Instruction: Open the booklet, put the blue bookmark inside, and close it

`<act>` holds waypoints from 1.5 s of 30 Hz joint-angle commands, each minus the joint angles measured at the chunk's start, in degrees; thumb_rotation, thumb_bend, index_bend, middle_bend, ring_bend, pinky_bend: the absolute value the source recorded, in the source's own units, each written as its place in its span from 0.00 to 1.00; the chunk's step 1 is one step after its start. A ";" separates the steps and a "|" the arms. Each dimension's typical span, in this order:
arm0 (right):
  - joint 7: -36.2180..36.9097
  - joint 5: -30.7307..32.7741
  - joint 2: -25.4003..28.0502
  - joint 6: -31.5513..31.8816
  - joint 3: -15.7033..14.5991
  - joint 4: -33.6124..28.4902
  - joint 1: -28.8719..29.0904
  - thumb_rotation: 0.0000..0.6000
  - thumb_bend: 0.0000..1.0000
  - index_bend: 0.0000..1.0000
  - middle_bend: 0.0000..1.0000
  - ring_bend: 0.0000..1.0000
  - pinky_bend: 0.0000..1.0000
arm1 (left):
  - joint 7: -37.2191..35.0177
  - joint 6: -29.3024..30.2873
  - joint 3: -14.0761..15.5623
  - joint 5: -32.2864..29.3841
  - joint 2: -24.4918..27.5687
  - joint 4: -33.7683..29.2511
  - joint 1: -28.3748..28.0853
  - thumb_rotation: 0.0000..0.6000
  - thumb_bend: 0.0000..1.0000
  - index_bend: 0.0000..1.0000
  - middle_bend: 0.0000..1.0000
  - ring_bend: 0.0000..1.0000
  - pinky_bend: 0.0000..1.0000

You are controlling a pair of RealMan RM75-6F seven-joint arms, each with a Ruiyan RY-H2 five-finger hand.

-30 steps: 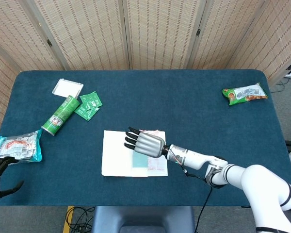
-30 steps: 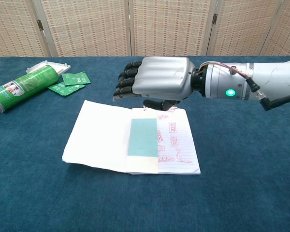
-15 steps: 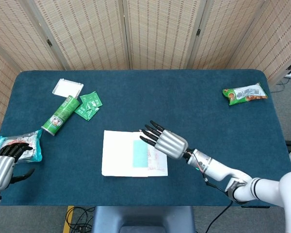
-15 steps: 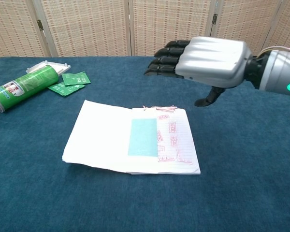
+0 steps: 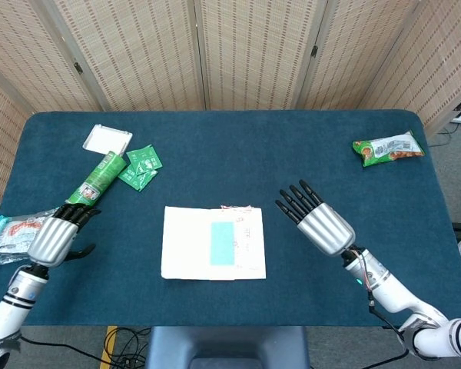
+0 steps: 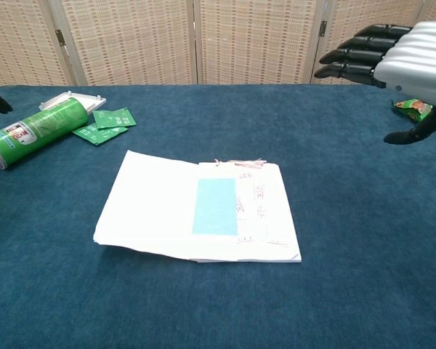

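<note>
The white booklet (image 5: pixel 213 243) (image 6: pixel 160 206) lies open at the table's front middle. On its inner pages near the spine rests the light blue bookmark (image 5: pixel 221 243) (image 6: pixel 215 206), flat, with nothing touching it. My right hand (image 5: pixel 316 219) (image 6: pixel 396 59) hovers to the right of the booklet, fingers straight and spread, holding nothing. My left hand (image 5: pixel 58 234) is raised at the front left, well clear of the booklet, fingers extended and empty; the chest view catches only a dark fingertip at its left edge.
A green can (image 5: pixel 97 182) (image 6: pixel 35 132) lies on its side at the left with green sachets (image 5: pixel 141 167) (image 6: pixel 105 122) and a white box (image 5: pixel 107 139) beside it. A snack pack (image 5: pixel 14 232) lies under my left hand, another snack bag (image 5: pixel 388 147) at far right.
My right hand lifted off the booklet and drew back to the right, leaving the bookmark on the page. My left hand came in from the front left corner.
</note>
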 commanded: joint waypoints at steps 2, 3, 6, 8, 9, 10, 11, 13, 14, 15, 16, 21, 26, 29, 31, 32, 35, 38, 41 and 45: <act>-0.41 0.76 0.59 0.27 0.01 -0.54 -1.81 1.00 0.08 0.00 0.03 0.00 0.06 | 1.71 -1.33 0.24 1.11 -3.25 2.79 -2.63 1.00 0.21 0.20 0.26 0.21 0.24; -0.29 0.77 0.57 0.30 0.04 -0.53 -2.14 1.00 0.07 0.00 0.03 0.00 0.06 | 2.38 -1.56 0.27 1.21 -4.04 3.38 -3.12 1.00 0.21 0.19 0.25 0.21 0.24; 0.36 0.77 0.45 0.28 0.24 -0.33 -3.08 1.00 0.06 0.00 0.03 0.00 0.06 | 4.55 -1.75 0.20 1.01 -6.77 5.17 -4.16 1.00 0.21 0.18 0.24 0.21 0.24; 0.78 0.77 0.44 0.25 0.52 -0.08 -3.58 1.00 0.05 0.00 0.02 0.00 0.05 | 5.99 -2.71 0.51 0.60 -8.28 6.17 -4.75 1.00 0.21 0.16 0.24 0.21 0.24; 1.05 0.78 0.45 0.24 0.75 0.07 -3.81 1.00 0.05 0.00 0.02 0.00 0.05 | 7.06 -3.60 0.83 0.45 -8.90 6.73 -5.16 1.00 0.21 0.15 0.23 0.21 0.24; 1.25 0.79 0.48 0.23 0.92 0.16 -3.97 1.00 0.05 0.00 0.02 0.00 0.05 | 8.02 -4.27 1.09 0.37 -9.28 7.09 -5.46 1.00 0.21 0.14 0.22 0.21 0.24; 1.49 0.76 0.51 0.21 1.08 0.25 -4.12 1.00 0.05 0.00 0.02 0.00 0.05 | 8.92 -4.80 1.35 0.33 -9.63 7.39 -5.73 1.00 0.21 0.13 0.22 0.21 0.24; 2.08 0.61 0.58 0.15 1.36 0.48 -4.44 1.00 0.05 0.00 0.02 0.00 0.05 | 9.77 -5.73 1.78 -0.01 -10.50 7.70 -6.15 1.00 0.21 0.12 0.21 0.21 0.24; 2.30 0.54 0.58 0.10 1.48 0.62 -4.57 1.00 0.05 0.00 0.02 0.00 0.05 | 9.61 -6.11 1.94 -0.23 -10.80 7.58 -6.29 1.00 0.21 0.11 0.21 0.21 0.24; 2.58 0.49 0.57 0.04 1.64 0.86 -4.74 1.00 0.05 0.00 0.02 0.00 0.05 | 9.29 -6.34 2.12 -0.35 -11.26 7.49 -6.51 1.00 0.21 0.11 0.21 0.21 0.24; 2.79 0.47 0.57 -0.03 1.75 1.03 -4.87 1.00 0.05 0.00 0.02 0.00 0.05 | 9.19 -6.43 2.22 -0.39 -11.71 7.59 -6.70 1.00 0.21 0.11 0.21 0.21 0.24; 4.04 0.34 0.58 -0.07 2.42 1.59 -5.55 1.00 0.05 0.00 0.02 0.00 0.05 | 8.91 -7.94 2.10 -1.26 -14.66 7.80 -8.27 1.00 0.21 0.11 0.21 0.21 0.24; 5.27 0.08 0.81 0.12 3.12 1.98 -6.22 1.00 0.05 0.00 0.02 0.00 0.05 | 9.36 -8.72 1.70 -1.82 -17.58 7.88 -9.97 1.00 0.21 0.10 0.20 0.21 0.24; 5.86 -0.13 1.08 0.27 3.43 2.09 -6.62 1.00 0.05 0.00 0.02 0.00 0.05 | 9.64 -9.06 1.62 -2.10 -18.81 8.00 -10.74 1.00 0.21 0.10 0.20 0.21 0.24; 6.21 -0.25 1.25 0.45 3.63 2.19 -6.95 1.00 0.05 0.00 0.02 0.00 0.05 | 9.70 -9.09 1.47 -2.32 -19.54 7.99 -11.22 1.00 0.21 0.10 0.20 0.21 0.24; 6.42 -0.25 1.32 0.52 3.73 2.22 -7.10 1.00 0.05 0.00 0.02 0.00 0.05 | 9.65 -9.05 1.36 -2.42 -19.81 7.87 -11.42 1.00 0.21 0.10 0.20 0.21 0.24; 7.12 -0.35 1.48 0.94 4.18 2.34 -7.53 1.00 0.05 0.00 0.01 0.00 0.05 | 9.16 -8.50 0.71 -2.72 -20.45 6.83 -12.10 1.00 0.21 0.10 0.20 0.21 0.24; 7.61 -0.46 1.67 1.26 4.59 2.43 -7.90 1.00 0.05 0.00 0.01 0.00 0.05 | 8.36 -7.78 -0.11 -3.17 -20.75 5.31 -12.67 1.00 0.20 0.10 0.20 0.21 0.24; 7.90 -0.71 1.87 1.26 4.80 2.43 -8.14 1.00 0.05 0.00 0.01 0.00 0.05 | 8.01 -7.10 -1.15 -3.73 -20.73 3.64 -13.26 1.00 0.20 0.10 0.20 0.20 0.24; 8.70 -1.06 1.93 1.34 5.14 2.67 -8.43 1.00 0.05 0.00 0.01 0.00 0.05 | 7.54 -6.96 -2.29 -4.58 -20.27 0.41 -14.14 1.00 0.20 0.10 0.20 0.19 0.24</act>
